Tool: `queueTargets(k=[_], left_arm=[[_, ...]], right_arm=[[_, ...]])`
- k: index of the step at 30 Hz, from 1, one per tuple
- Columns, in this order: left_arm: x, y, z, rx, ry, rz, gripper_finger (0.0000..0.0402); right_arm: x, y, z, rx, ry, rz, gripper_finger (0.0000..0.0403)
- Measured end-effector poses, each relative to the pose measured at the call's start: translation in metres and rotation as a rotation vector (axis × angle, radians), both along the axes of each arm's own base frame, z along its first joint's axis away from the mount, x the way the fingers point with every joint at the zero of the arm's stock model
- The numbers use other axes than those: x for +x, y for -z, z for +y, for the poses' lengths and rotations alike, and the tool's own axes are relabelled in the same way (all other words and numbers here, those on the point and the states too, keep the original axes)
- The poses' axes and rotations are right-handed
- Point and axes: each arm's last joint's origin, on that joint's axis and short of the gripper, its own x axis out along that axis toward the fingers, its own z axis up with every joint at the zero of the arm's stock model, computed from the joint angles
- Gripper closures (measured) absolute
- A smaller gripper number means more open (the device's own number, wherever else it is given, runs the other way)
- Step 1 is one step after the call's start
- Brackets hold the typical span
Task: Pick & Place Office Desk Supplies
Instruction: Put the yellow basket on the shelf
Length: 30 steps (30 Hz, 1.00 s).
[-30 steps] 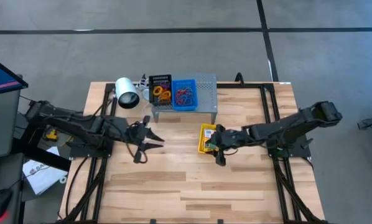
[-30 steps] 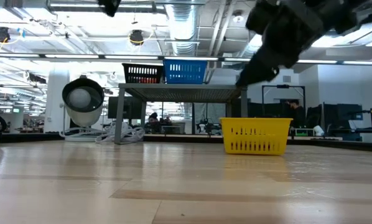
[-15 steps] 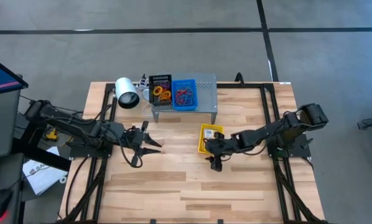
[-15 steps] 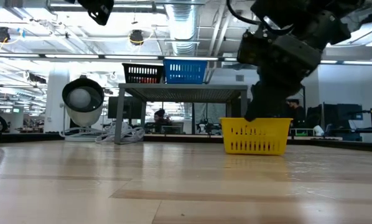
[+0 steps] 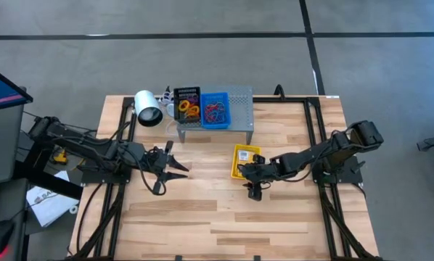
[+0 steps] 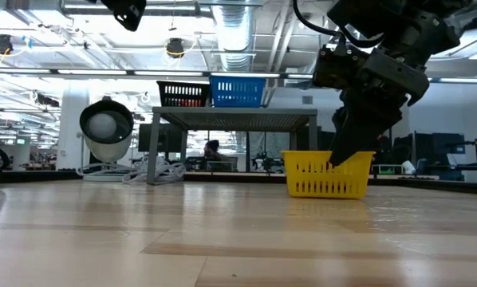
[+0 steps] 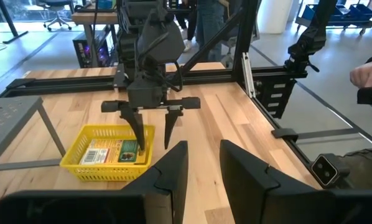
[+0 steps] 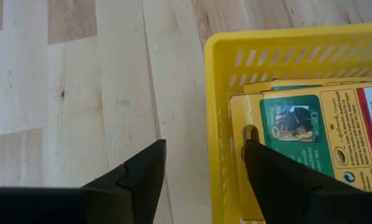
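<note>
You work on a table (image 5: 202, 210) of pale wood planks with a smooth, lightly glossy finish. The yellow basket (image 8: 218, 112) is slotted, glossy plastic. The crayon boxes (image 8: 310, 130) inside are printed card. The shelf (image 5: 240, 101) is grey perforated metal, matt. Both fingers (image 8: 142, 171) look matt black.

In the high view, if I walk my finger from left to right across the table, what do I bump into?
White cylinder with a dark end → left claw → black slotted basket → blue slotted basket → yellow slotted plastic basket of crayon boxes, with the right claw at its near edge.
</note>
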Motion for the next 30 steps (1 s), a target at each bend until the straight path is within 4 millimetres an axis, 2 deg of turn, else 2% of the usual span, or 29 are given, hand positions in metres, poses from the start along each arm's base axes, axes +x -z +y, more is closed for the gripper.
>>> queueTargets(k=[5,16,21,25,30], left_arm=[[0.000,0.000,0.000,-0.001,0.000,-0.003,0.0314],[0.000,0.000,0.000,-0.001,0.000,-0.003,0.0314],[0.000,0.000,0.000,-0.001,0.000,-0.003,0.0314],[0.000,0.000,0.000,-0.001,0.000,-0.003,0.0314],[0.000,0.000,0.000,-0.001,0.000,-0.003,0.0314]], right_arm=[[0.000,0.000,0.000,0.000,0.001,0.001,0.0233],[-0.001,0.000,-0.001,-0.008,0.002,0.008,0.0390],[-0.001,0.000,-0.001,-0.005,-0.001,0.011,0.0383],[-0.001,-0.001,0.004,-0.011,-0.022,0.016,0.0395],[0.006,-0.017,0.012,-0.024,-0.065,0.022,0.0396]])
